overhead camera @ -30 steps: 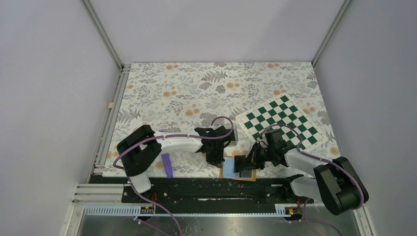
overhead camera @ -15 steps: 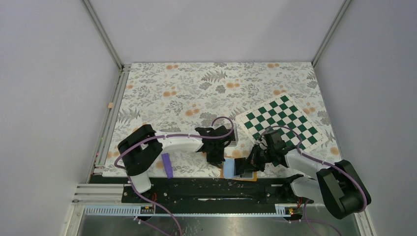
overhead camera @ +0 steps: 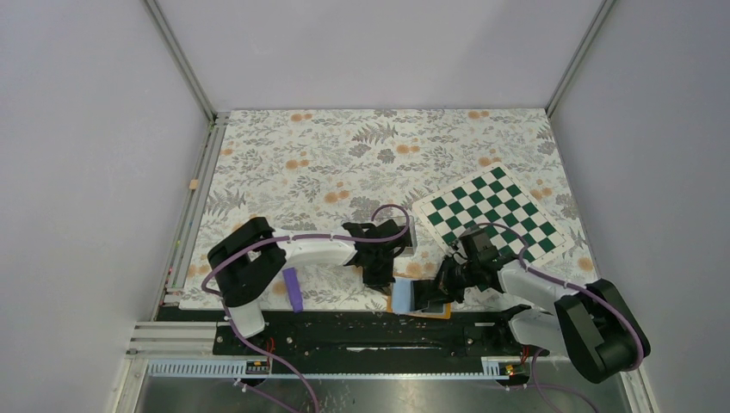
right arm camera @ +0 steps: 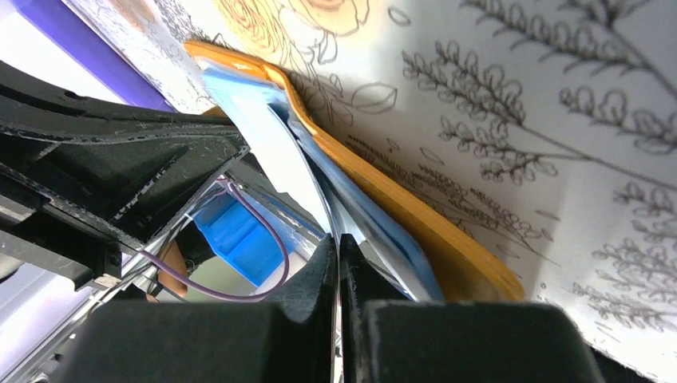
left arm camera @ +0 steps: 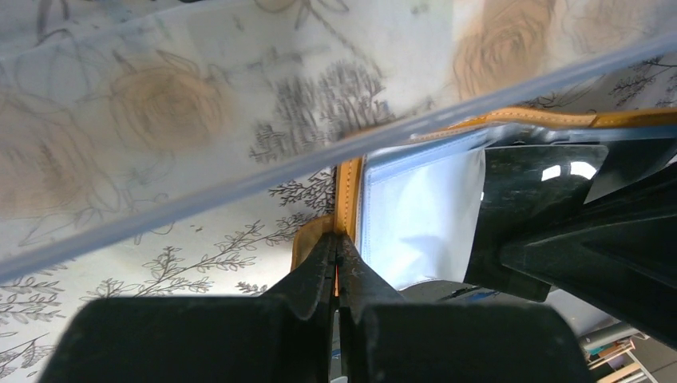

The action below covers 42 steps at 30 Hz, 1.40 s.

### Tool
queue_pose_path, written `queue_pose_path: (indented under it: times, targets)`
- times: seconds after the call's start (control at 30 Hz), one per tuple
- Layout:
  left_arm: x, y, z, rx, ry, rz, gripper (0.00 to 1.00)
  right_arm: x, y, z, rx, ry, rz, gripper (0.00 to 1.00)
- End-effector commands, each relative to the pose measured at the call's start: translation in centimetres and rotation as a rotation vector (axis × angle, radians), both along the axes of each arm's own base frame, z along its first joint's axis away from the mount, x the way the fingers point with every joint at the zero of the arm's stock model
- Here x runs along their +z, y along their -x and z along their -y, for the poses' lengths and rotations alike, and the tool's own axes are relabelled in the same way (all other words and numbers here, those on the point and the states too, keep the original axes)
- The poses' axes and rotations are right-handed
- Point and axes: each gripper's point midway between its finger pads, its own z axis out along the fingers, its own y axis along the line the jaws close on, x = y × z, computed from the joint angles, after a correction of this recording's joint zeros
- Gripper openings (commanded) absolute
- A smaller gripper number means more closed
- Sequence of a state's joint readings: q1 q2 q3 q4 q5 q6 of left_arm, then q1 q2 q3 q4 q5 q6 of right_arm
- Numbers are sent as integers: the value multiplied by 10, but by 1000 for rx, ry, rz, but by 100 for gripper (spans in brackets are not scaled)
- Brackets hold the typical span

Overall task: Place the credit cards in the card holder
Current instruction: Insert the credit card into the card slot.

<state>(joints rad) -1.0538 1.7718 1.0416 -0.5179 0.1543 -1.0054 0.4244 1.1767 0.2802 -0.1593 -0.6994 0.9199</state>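
My left gripper (left arm camera: 336,243) pinched the card holder (left arm camera: 349,191) steady; my right gripper (right arm camera: 339,243) clamped a credit card (left arm camera: 531,182), pocket just ahead.

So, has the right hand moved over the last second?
Yes, a little. The right hand, pinching a black card, has shifted left and down in the overhead view, away from the chessboard.

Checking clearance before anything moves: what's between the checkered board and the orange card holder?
In the top view, the right arm's wrist and fingers lie across that stretch, from the checkered board down to the card holder.
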Motion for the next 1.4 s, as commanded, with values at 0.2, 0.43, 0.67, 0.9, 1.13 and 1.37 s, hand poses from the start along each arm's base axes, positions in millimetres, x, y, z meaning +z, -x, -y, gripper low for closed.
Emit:
queue_pose_path:
  times: [0.2, 0.43, 0.67, 0.9, 1.13, 1.37]
  targets:
    - [-14, -3, 18, -3, 31, 6, 0, -7, 23, 9, 45, 63, -74, 0]
    - [-12, -3, 20, -10, 39, 4, 0, -4, 12, 2, 141, 55, -26, 0]
    - [-4, -2, 23, 9, 68, -2, 0, -4, 2, -6, 183, 100, 23, 28]
    - [-2, -2, 24, 22, 93, -8, 0, 13, -7, 8, 255, 244, 106, 61]
    - [1, -2, 36, 8, 143, -18, 0, 3, -4, 2, 320, 273, 74, 66]
    - [7, -2, 49, -16, 213, -22, 0, 5, -8, -28, 383, 150, 132, 50]
